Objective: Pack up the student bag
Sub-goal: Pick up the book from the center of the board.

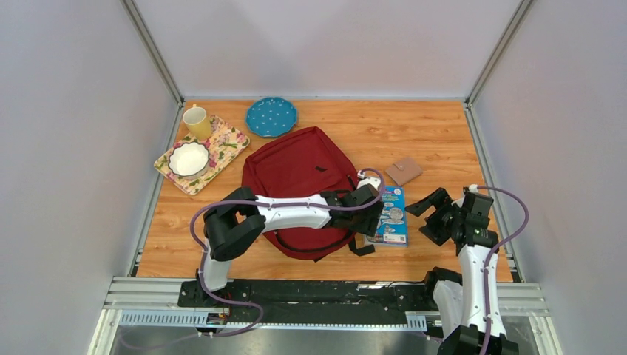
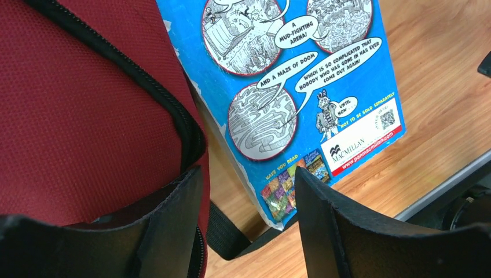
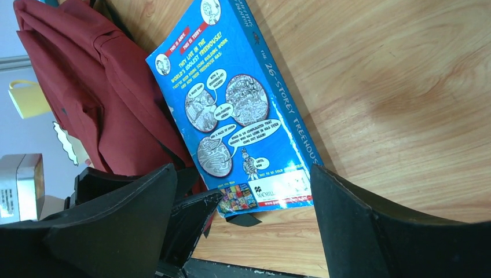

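Two tools work at the lower right of the top view, both spread and neither pinching anything. The right tool (image 1: pixel 432 216) hangs just right of a blue paperback book (image 1: pixel 395 222), which lies flat on the counter (image 1: pixel 444 133). In its wrist view the wide jaws frame the book's near end without touching it. The left tool (image 1: pixel 368 213) reaches across from the left. In its own view one finger (image 2: pixel 168 214) sits over the red fabric by the black zipper (image 2: pixel 147 87), and the other (image 2: pixel 330 220) is over the book's near corner.

I judge the step in hand to be getting the book into the student bag (image 1: pixel 296 166). Next, the left tool would need to close on the zippered lip and lift it. The right tool would have to get a finger under the flat book. Whether the zipper is already undone I cannot tell.

The student bag lies flat at mid-frame, touching the book's left edge. Its long axis runs from lower frame to upper frame. The rounded end points to the bottom of the frame, and a black strap (image 1: pixel 361 248) trails out at its lower right corner.

Farther up, a tan wallet (image 1: pixel 404 171) lies right of the bag. At upper left a floral tray (image 1: pixel 225 140) carries a bowl (image 1: pixel 188 158) and a yellow mug (image 1: pixel 197 122), with a blue dotted plate (image 1: pixel 271 116) beside it.
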Motion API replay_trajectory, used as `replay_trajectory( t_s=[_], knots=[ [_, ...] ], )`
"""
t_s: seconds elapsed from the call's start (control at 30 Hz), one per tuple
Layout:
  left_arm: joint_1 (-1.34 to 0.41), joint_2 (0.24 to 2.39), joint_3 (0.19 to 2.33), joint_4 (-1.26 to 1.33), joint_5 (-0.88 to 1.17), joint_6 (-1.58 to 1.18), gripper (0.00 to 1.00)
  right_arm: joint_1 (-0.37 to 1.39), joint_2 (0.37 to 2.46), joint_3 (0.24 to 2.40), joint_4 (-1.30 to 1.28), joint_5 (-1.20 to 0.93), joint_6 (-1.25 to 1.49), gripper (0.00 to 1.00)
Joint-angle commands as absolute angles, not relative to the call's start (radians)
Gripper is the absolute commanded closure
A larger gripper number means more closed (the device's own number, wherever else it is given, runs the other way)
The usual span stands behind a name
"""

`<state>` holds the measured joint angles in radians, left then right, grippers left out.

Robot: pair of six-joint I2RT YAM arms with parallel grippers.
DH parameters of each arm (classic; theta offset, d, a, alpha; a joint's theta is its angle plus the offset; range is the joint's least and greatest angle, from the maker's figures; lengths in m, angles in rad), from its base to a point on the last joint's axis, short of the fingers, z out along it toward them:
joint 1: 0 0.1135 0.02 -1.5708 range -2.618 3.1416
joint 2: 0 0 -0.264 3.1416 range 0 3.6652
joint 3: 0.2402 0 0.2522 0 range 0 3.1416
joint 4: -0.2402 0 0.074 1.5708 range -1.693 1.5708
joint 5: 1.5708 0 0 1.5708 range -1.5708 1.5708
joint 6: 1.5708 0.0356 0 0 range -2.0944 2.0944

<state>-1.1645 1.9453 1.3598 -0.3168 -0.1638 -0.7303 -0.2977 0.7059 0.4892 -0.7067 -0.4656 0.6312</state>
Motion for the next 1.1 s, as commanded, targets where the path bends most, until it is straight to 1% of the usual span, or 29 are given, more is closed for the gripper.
replay_trajectory(
  t_s=[0.0, 0.2, 0.4, 0.57, 0.77, 0.9, 0.97, 1.0, 1.07],
  knots=[
    [-1.146, 1.988, 1.354, -0.252, -0.072, -0.753, 0.32, -0.302, 0.721, 0.46, -0.632, -0.503, 0.63, 0.12],
    [-1.146, 2.036, 1.384, -0.196, 0.049, -0.756, 0.36, -0.302, 0.767, 0.443, -0.609, -0.503, 0.623, 0.13],
    [-1.143, 2.046, 1.397, -0.163, 0.103, -0.738, 0.4, -0.302, 0.844, 0.408, -0.56, -0.518, 0.63, 0.14],
    [-1.144, 2.043, 1.396, -0.135, 0.126, -0.736, 0.47, -0.302, 0.943, 0.403, -0.529, -0.549, 0.614, 0.16],
    [-1.144, 2.025, 1.399, -0.101, 0.141, -0.729, 0.46, -0.301, 1.017, 0.397, -0.506, -0.574, 0.589, 0.21],
    [-1.141, 2.023, 1.402, -0.121, 0.137, -0.727, 0.46, -0.301, 0.96, 0.428, -0.532, -0.502, 0.597, 0.2],
    [-1.141, 2.017, 1.394, -0.126, 0.129, -0.729, 0.46, -0.301, 0.928, 0.48, -0.541, -0.5, 0.609, 0.17],
    [-1.14, 2.014, 1.384, -0.127, 0.126, -0.727, 0.46, -0.301, 0.922, 0.5, -0.551, -0.479, 0.609, 0.17],
    [-1.137, 2.005, 1.373, -0.127, 0.124, -0.73, 0.46, -0.301, 0.914, 0.549, -0.584, -0.425, 0.609, 0.13]
  ],
)
